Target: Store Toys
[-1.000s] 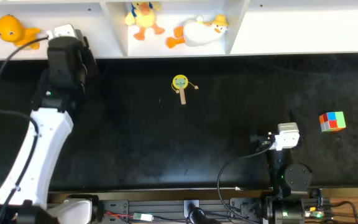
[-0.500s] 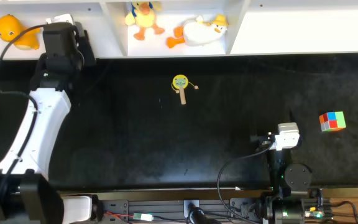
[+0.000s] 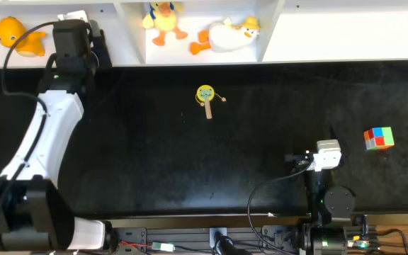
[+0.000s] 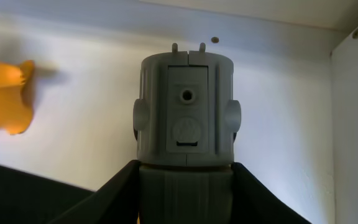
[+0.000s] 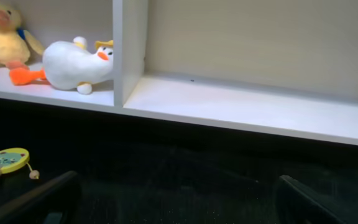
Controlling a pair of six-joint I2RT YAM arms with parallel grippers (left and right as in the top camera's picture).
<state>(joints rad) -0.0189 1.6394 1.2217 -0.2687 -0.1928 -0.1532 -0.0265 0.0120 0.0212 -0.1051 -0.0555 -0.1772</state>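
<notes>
Left pincer (image 4: 186, 173): both dark fingers are closed against the lower body of the grey robot toy (image 4: 187, 106), one on each flank. The toy is hard moulded plastic and stands upright. It has a ribbed base and a drum-shaped head with a flat face panel, a round knob on each side and two small studs on top.

Position: I hold the toy inside the left compartment of the white shelf (image 3: 275, 49), with the smooth matt back wall behind it and a side panel just beside it. I cannot tell whether its base touches the shelf floor.

Also in that compartment, apart from the robot: orange duck (image 3: 13, 33), rounded and glossy.

Middle compartment: yellow plush duck (image 3: 163, 18), fuzzy, sitting upright. Beside it lies a white plush bird (image 3: 225, 35) on its side, with orange feet and a small yellow hat.

Right pincer (image 5: 176, 196): the fingers are spread wide with nothing between them. It is well above the black mat (image 3: 190, 163), which is dull and faintly grained.

On the mat: rattle drum (image 3: 205, 95), a flat yellow disc on a pale wooden handle, near the middle compartment. The colour cube (image 3: 378, 138) is square with bright tiles and lies well apart, towards the right edge.
</notes>
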